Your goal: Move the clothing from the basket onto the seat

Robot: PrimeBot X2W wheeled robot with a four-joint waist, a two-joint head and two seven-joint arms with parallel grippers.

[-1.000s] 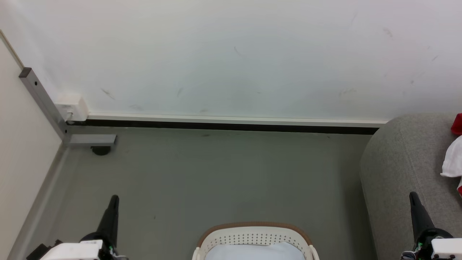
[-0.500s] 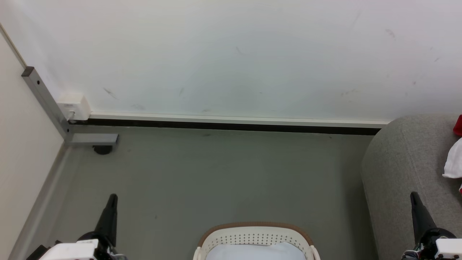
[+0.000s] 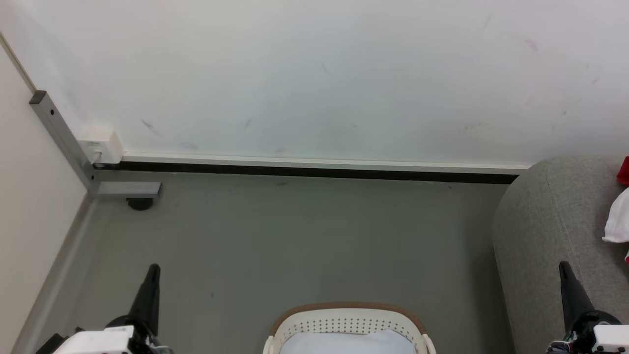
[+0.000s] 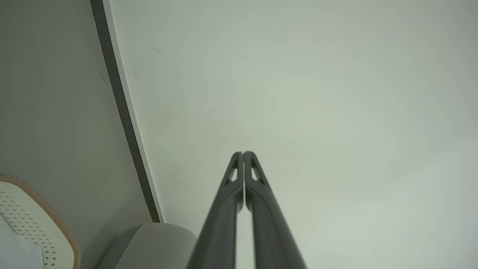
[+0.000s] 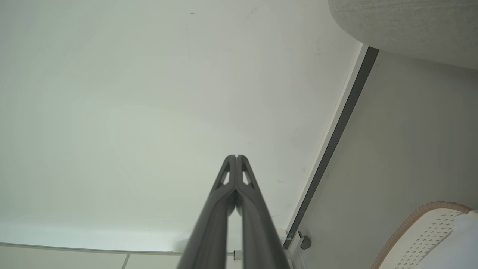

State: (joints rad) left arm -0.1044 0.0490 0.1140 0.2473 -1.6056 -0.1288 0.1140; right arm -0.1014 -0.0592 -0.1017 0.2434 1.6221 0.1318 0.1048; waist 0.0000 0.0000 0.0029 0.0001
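claws: left gripper [image 3: 154, 269] and right gripper [image 3: 563, 266] both clenched, empty | near: oval white perforated plastic basket [image 3: 344, 322], brown rim, holds pale bluish cloth [image 3: 346, 343] | farther right: red-and-white jersey fabric [image 3: 619, 219] lies on grey woven sofa [image 3: 540, 221]

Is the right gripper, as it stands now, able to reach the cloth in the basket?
Probably yes: nothing stands between the right gripper and the cloth in the open-topped basket. The gripper is shut, though, so it must open first.
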